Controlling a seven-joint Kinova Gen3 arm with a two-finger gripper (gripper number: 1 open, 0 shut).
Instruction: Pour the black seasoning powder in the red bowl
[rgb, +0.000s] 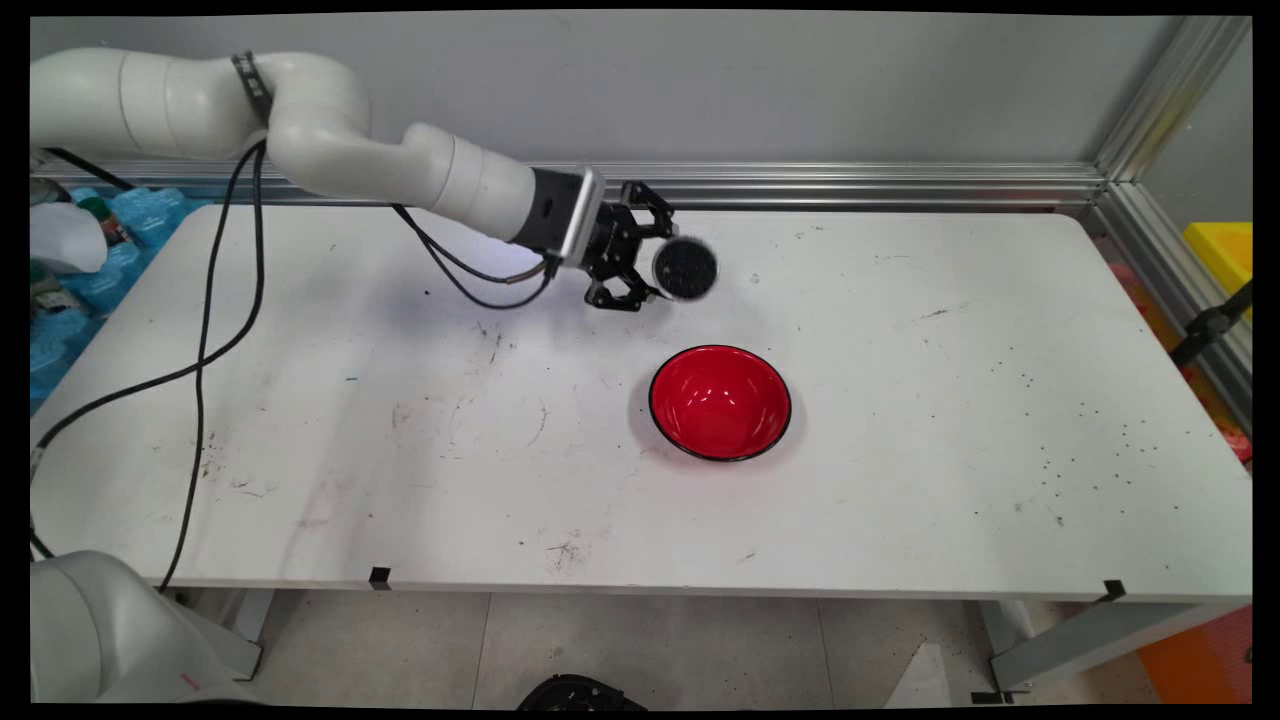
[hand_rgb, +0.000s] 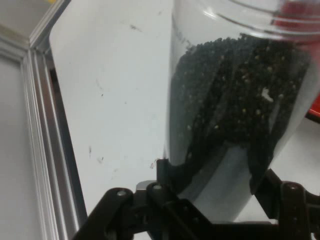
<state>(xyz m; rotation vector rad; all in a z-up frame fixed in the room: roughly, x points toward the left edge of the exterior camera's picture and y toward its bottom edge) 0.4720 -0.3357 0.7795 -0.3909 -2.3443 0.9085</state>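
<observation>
My gripper (rgb: 660, 265) is shut on a clear plastic cup (rgb: 685, 269) partly filled with small black grains. The cup is held tilted on its side above the white table (rgb: 400, 420), its dark contents facing the camera in the main view. In the hand view the cup (hand_rgb: 240, 100) fills the right half, the black grains heaped along its wall, and the fingers (hand_rgb: 165, 172) clamp its sides. A red bowl (rgb: 720, 402) with a black rim stands empty on the table just in front of and below the cup; a red sliver of the bowl (hand_rgb: 300, 15) shows through the cup's top.
Black cables (rgb: 205, 330) hang from the arm across the table's left side. An aluminium rail (rgb: 850, 185) runs along the back edge and down the right. Scattered black grains (rgb: 1090, 450) dot the table's right part. Blue packaging (rgb: 110, 240) lies at far left.
</observation>
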